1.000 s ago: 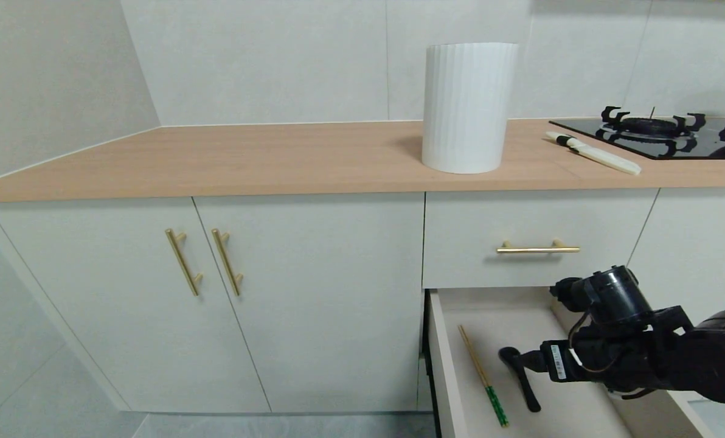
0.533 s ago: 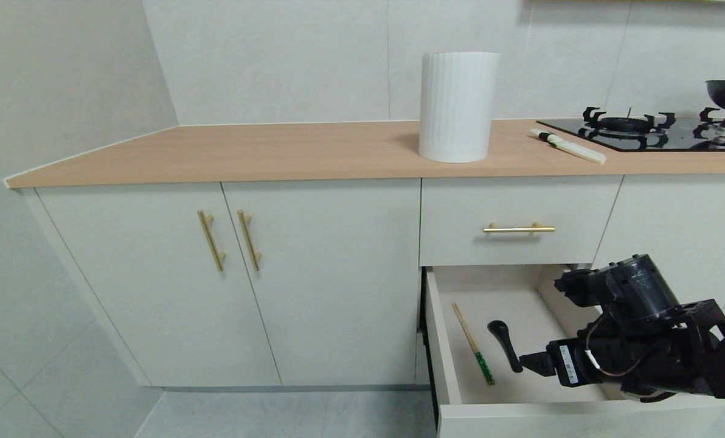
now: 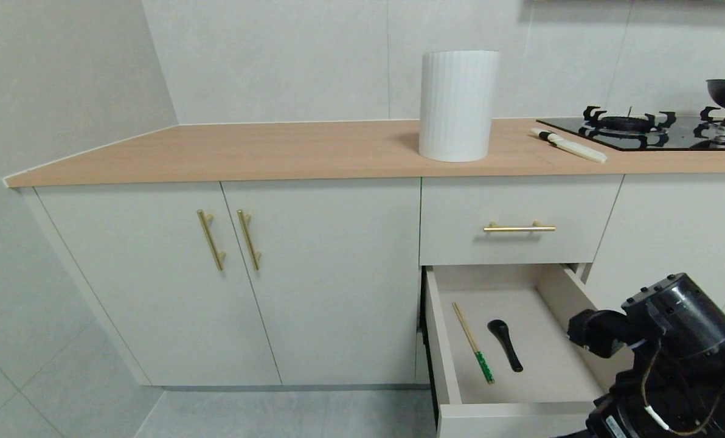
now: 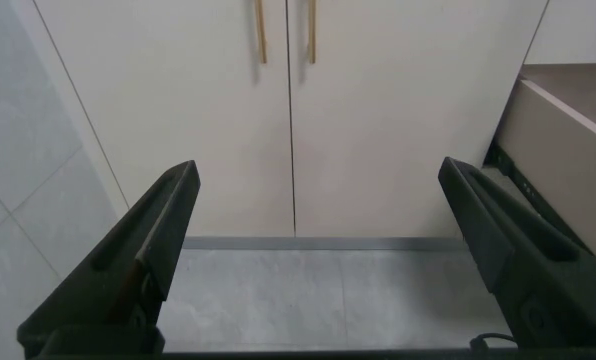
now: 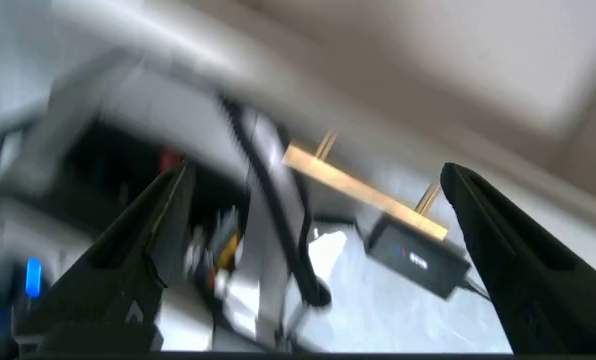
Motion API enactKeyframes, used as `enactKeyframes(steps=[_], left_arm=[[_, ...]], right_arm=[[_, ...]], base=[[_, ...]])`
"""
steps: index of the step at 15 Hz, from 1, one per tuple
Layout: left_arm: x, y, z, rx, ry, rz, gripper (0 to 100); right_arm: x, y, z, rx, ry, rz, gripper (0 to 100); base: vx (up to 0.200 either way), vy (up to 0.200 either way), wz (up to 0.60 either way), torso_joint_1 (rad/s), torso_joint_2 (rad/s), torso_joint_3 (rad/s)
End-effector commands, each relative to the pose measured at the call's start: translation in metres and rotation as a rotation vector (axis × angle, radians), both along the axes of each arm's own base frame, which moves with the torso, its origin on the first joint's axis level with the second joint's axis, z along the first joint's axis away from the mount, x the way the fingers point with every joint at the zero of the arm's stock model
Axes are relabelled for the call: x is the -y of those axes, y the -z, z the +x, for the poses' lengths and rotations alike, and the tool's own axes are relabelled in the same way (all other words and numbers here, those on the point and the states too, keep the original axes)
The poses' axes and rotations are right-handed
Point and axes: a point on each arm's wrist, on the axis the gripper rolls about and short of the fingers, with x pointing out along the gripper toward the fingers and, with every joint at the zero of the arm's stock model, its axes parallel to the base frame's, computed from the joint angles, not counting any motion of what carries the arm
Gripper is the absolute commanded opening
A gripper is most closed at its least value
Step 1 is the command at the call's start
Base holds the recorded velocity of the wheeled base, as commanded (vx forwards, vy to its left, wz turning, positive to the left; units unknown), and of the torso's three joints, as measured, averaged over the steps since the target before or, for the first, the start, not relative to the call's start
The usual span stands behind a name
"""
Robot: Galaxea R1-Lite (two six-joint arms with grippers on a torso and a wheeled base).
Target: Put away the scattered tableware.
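Your right gripper [image 5: 316,172] has backed out toward the lower right, jaws spread and empty, leaving the black spoon [image 3: 505,344] in the open drawer [image 3: 438,340] beside the chopsticks [image 3: 473,344]. The left gripper [image 4: 318,170] gapes too. Clear the drawer front before pushing the drawer shut.

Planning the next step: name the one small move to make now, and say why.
Probably push the drawer shut with the right pincer: the chopsticks and spoon already lie in the open drawer, and the pincer looks empty.
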Motion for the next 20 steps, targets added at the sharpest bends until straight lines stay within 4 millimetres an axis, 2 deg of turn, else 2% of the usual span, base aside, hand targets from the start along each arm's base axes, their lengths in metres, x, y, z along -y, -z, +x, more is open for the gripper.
enactKeyframes(steps=[1,5,9,15,20], left_arm=[[0.0,0.0,0.0,0.0,0.0,0.001,100],[0.0,0.0,0.0,0.0,0.0,0.001,100],[0.0,0.0,0.0,0.0,0.0,0.001,100],[0.0,0.0,0.0,0.0,0.0,-0.001,100],[0.0,0.0,0.0,0.0,0.0,0.001,100]], right_arm=[[-0.003,-0.002,-0.008,-0.004,-0.051,-0.009,100],[-0.013,0.023,0.003,-0.118,-0.071,-0.074,100],[-0.019,0.04,0.013,-0.177,-0.057,-0.116,100],[-0.016,0.044,0.032,-0.157,0.081,-0.142,100],[-0.012,0.04,0.045,-0.124,0.213,-0.142,100]], base=[[0.0,0.0,0.0,0.0,0.0,0.0],[0.0,0.0,0.0,0.0,0.0,0.0],[0.0,0.0,0.0,0.0,0.0,0.0],[0.0,0.0,0.0,0.0,0.0,0.0],[0.0,0.0,0.0,0.0,0.0,0.0]])
